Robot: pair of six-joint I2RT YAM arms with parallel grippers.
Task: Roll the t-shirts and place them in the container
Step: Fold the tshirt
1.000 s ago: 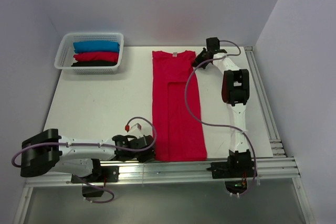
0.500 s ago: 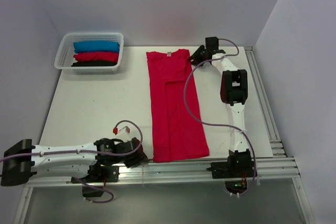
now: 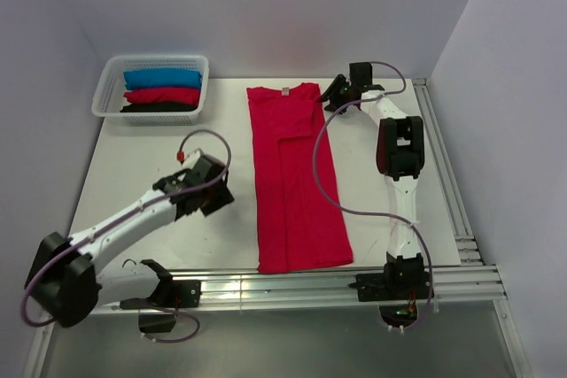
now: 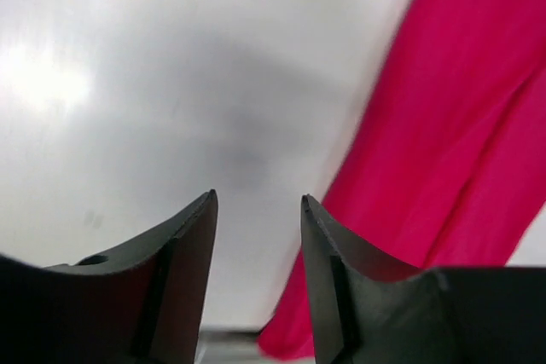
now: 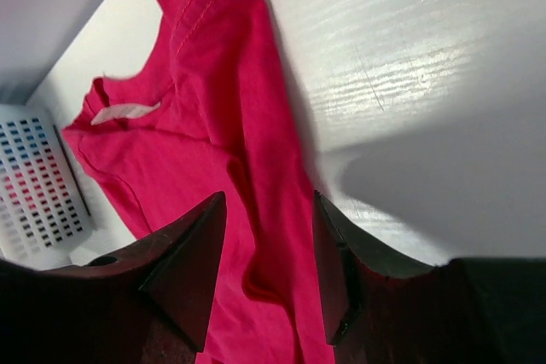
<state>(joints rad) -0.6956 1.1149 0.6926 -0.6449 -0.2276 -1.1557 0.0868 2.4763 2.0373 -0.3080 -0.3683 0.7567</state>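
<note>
**Crimson shirt laid out for rolling.** The crimson-red cloth t-shirt [image 3: 292,183] lies flat as a long narrow strip with its sides folded inward. It runs from the far edge of the bench to the near edge, a little right of centre. Its small pale neck label [image 3: 286,91] marks the collar end at the far edge, and the hem lies at the near edge. You may judge the strip ready for rolling but the roll not yet begun, since no part of the cloth is turned over along its length.

Your right gripper [image 3: 337,95] sits near the far right corner of the bench, over the collar-end corner of the shirt. Its fingers are spread. The wrist view shows cloth behind the gap and nothing clamped. This placement suits taking up or pinning the collar end.

Your left gripper [image 3: 215,194] hangs over the bare white bench top [image 3: 151,148], just beside the strip's left edge and about midway between the far and near edges. Its fingers are likewise parted and empty. Standing off to the side, it does not touch the cloth.

In the far left corner, a white plastic lattice basket [image 3: 104,102] holds a rolled blue shirt [image 3: 162,79], a rolled red shirt [image 3: 162,96] and a rolled black shirt [image 3: 159,107], side by side. These show the finished form you are after.
</note>
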